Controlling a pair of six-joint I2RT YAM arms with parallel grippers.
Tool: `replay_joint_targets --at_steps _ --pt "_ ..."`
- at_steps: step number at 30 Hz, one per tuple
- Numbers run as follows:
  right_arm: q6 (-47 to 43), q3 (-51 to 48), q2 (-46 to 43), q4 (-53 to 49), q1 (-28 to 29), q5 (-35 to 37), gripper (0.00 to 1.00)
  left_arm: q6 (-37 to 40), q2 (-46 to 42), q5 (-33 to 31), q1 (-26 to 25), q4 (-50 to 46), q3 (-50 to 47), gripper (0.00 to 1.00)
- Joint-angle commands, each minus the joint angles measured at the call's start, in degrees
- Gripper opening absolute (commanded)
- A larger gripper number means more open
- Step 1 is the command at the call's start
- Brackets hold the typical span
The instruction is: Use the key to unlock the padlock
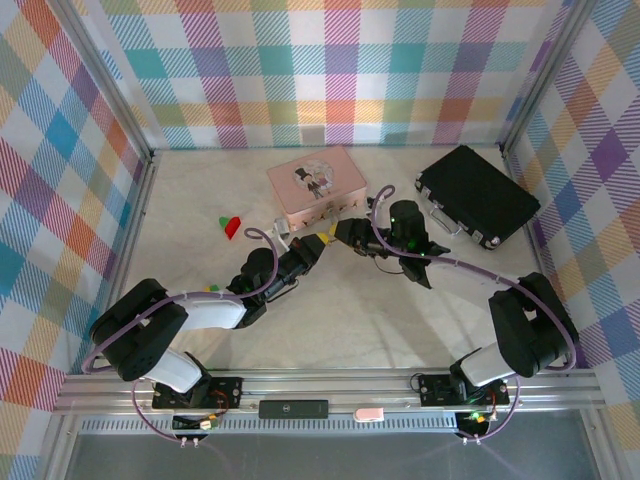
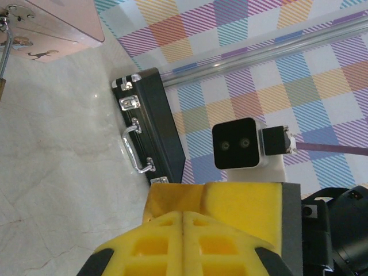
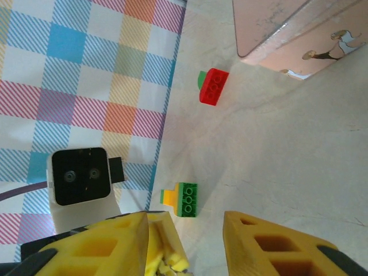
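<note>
My left gripper [image 1: 322,243] is shut, its yellow fingers [image 2: 183,230] pressed flat together just in front of the pink picture-lid box [image 1: 315,185]. The key is hidden; nothing silvery shows at the seam between the pads. My right gripper [image 1: 345,232] faces the left one tip to tip and is open [image 3: 190,230]. The left gripper's yellow tips sit beside its left finger [image 3: 103,244]. The padlock [image 2: 4,52] hangs at the box's front and is cut off at the left edge of the left wrist view. Its thin shackle and a sliver of brass show.
A black case [image 1: 477,195] with a metal handle [image 2: 135,146] lies at the back right. A red and green brick [image 3: 213,86] lies left of the box, and a green and yellow brick [image 3: 184,198] nearer the left arm. Plaid walls enclose the table.
</note>
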Motion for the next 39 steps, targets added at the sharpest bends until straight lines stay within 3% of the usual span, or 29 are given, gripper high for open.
replay_joint_targets --at_steps 1,8,12,15,16,20,22,27,31,34,39 --pt "-0.5 -1.0 -1.0 0.3 -0.2 -1.1 0.40 0.0 -1.9 -0.3 -0.6 2.9 -0.2 0.00" --pt "3.3 -2.0 -0.5 6.9 -0.2 -4.0 0.18 -0.2 -1.0 -0.1 -0.6 3.0 0.4 0.00" --pt "4.9 -1.9 -0.3 10.4 -0.2 -5.2 0.00 -0.4 -0.5 0.7 -0.8 3.2 1.2 0.00" --pt "3.1 -1.5 -1.5 9.9 -0.2 -4.1 0.00 -0.5 -0.6 1.2 -1.0 3.2 1.1 0.00" --pt "1.1 -0.8 -2.1 8.2 -0.3 -3.6 0.00 -0.6 -0.9 1.6 -1.0 3.0 1.1 0.06" --pt "-10.3 5.5 -2.6 -5.2 -1.5 -7.0 0.00 0.7 -3.4 3.6 -0.6 -0.9 1.0 0.61" --pt "-14.5 8.5 -1.7 -10.5 -3.4 -11.6 0.00 2.3 -5.2 6.7 0.9 -6.1 2.2 0.69" --pt "-20.4 13.5 1.8 -17.3 -8.2 -23.1 0.00 5.0 -7.2 17.6 6.0 -8.4 3.3 0.69" --pt "-26.2 18.0 4.9 -23.7 -9.5 -31.0 0.00 7.0 -5.6 30.1 9.1 -9.3 6.9 0.56" --pt "-30.9 21.1 6.0 -30.8 -9.4 -33.8 0.00 9.1 -3.6 37.1 9.3 -11.3 9.9 0.49" --pt "-36.4 23.6 5.3 -39.7 -9.4 -34.8 0.00 12.4 -0.5 43.5 9.4 -14.1 14.1 0.37"
